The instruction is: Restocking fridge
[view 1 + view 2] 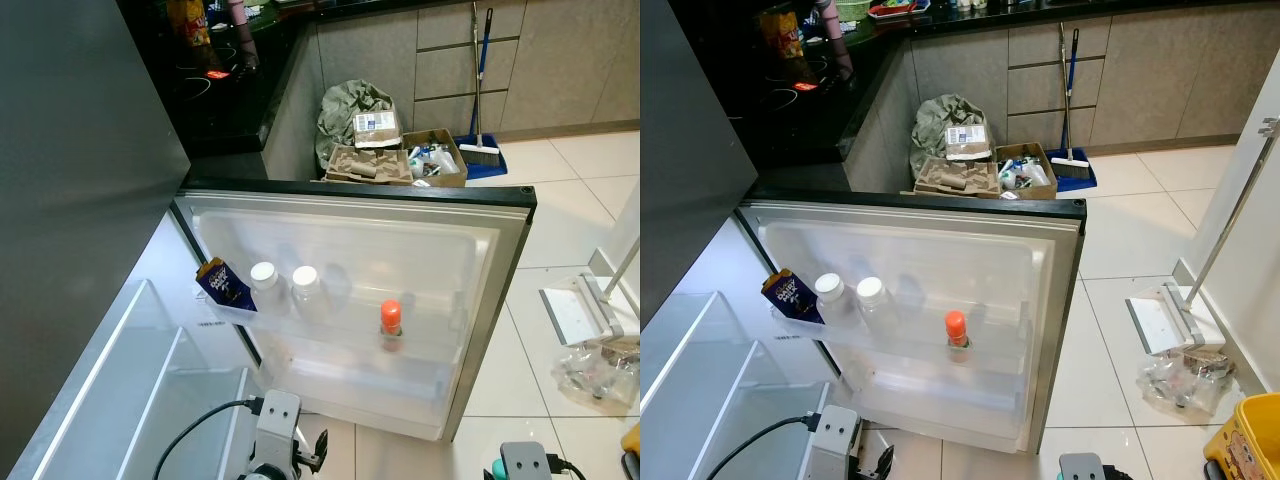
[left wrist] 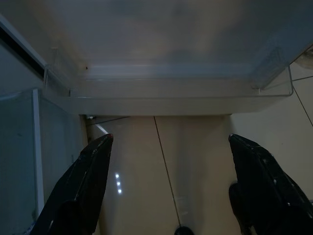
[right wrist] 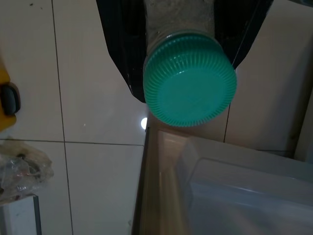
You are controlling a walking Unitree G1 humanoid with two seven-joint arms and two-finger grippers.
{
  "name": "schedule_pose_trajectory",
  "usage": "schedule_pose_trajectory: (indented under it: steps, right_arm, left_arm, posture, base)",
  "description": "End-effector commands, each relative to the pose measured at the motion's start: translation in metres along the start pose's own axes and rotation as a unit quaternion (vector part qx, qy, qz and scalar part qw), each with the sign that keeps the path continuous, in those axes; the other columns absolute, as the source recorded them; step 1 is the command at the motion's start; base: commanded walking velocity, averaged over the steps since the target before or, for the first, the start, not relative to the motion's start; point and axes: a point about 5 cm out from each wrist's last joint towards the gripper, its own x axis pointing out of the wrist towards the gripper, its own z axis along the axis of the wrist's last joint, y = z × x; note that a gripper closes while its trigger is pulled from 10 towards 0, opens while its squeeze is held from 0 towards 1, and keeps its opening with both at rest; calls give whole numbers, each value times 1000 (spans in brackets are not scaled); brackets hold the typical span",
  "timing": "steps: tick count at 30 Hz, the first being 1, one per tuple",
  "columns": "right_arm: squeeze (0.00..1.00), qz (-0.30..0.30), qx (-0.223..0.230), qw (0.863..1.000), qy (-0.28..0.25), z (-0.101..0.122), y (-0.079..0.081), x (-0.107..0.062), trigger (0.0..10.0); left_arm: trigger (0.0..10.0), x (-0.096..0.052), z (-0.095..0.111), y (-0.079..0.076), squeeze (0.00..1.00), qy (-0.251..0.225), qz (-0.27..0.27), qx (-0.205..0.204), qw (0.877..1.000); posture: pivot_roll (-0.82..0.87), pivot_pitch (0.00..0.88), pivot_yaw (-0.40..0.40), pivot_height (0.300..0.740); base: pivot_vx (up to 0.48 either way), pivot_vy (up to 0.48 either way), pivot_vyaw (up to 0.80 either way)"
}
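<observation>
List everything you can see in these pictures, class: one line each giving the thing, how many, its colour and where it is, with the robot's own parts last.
Fridge door: one, white inside, open.
Bottles, white caps: two, upper door shelf.
Bottle, orange cap: one, upper door shelf.
Snack packet: one, dark blue, upper shelf's end.
Cardboard boxes: two, brown, floor by cabinets.
Bag: one, grey-green, behind boxes.
Broom: one, blue, against cabinets.
Jar: one, green lid, in right gripper.
Left gripper: open, near door's bottom.
Right gripper: black fingers, shut on jar.

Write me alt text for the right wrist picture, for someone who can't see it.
The right claw grips a jar with a ribbed green lid between its two black fingers, lid toward the camera. Beneath it are pale floor tiles and the edge of the open fridge door; a crumpled clear plastic bag lies nearby.
</observation>
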Motion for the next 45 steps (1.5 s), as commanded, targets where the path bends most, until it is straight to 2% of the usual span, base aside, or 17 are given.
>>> schedule_pose_trajectory:
  steps: [1,34,45]
  right_arm:
    - [0,4,6,1000,13,-6,3,-3,10000]
    - [0,7,7,1000,16,-6,4,-3,10000]
    - [0,13,11,1000,15,-2,9,2,10000]
  left_arm:
    - [10000,-4,-10,2,0,22,2,-1,1000]
    - [10000,-4,-10,2,0,25,-4,1,1000]
    - [10000,0,-11,9,0,43,15,-8,999]
  posture:
    - [-72,199,130,740]
    - [-70,201,136,740]
    - [-76,165,122,740]
  base:
    - [-356,0,0]
    - [-378,0,0]
    - [0,0,0]
